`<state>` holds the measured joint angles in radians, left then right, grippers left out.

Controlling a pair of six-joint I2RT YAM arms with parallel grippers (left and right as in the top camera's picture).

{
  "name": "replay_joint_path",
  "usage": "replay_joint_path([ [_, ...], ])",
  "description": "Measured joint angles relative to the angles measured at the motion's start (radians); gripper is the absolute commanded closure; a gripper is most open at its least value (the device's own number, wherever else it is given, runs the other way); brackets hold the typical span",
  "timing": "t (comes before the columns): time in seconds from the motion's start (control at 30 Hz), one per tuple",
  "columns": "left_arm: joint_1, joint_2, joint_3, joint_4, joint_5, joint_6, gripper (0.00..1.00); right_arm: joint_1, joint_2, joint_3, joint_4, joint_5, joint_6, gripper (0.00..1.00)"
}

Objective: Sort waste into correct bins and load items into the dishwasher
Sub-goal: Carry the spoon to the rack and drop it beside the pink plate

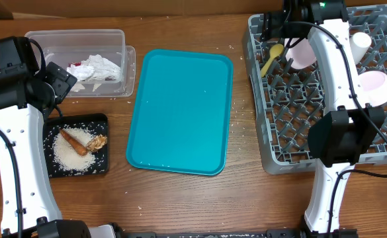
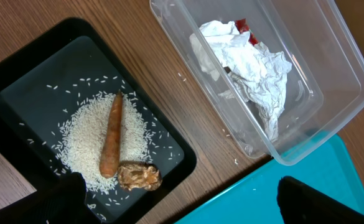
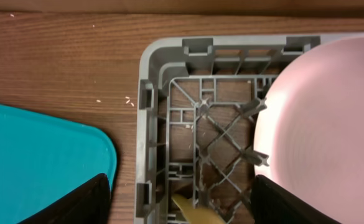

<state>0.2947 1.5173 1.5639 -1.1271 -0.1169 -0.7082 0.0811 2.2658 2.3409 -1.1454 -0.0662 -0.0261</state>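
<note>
The crumpled white napkin (image 1: 102, 66) and the dark-red wrapper (image 1: 75, 65) lie in the clear tub (image 1: 74, 34). The black tray (image 1: 102, 119) holds rice (image 1: 66, 157), the carrot stick (image 1: 73, 142) and the brown chunk (image 1: 98, 141). In the grey rack (image 1: 272, 149) are the yellow spoon (image 1: 271, 57), pink plate (image 1: 303, 53), white cup (image 1: 360, 45) and pink bowl (image 1: 377, 86). The whitish bowl is not visible. My left gripper (image 1: 59, 82) is open and empty, above the table between the tub (image 2: 331, 93) and black tray (image 2: 20, 68). My right gripper (image 3: 188, 202) is open above the rack's far-left corner (image 3: 145, 74), over the spoon's tip (image 3: 194, 214).
The teal serving tray (image 1: 180, 112) lies bare in the middle of the table, between the bins and the rack. A few rice grains lie on the wood near the rack (image 3: 129, 99). The pink plate (image 3: 325, 118) stands to the right of my right fingers.
</note>
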Motion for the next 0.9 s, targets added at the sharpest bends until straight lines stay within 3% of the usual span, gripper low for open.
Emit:
replay_joint_path([
  [0.47,0.0,0.0,0.0,0.0,0.0,0.0,0.0,0.093,-0.008,0.0,-0.086,-0.133,0.062,0.26],
  [0.7,0.0,0.0,0.0,0.0,0.0,0.0,0.0,0.16,-0.018,0.0,-0.219,-0.204,0.097,0.25],
  [0.77,0.0,0.0,0.0,0.0,0.0,0.0,0.0,0.199,-0.021,-0.008,-0.254,-0.195,0.115,0.33],
  [0.9,0.0,0.0,0.0,0.0,0.0,0.0,0.0,0.3,-0.023,-0.071,-0.273,-0.117,0.216,0.72],
])
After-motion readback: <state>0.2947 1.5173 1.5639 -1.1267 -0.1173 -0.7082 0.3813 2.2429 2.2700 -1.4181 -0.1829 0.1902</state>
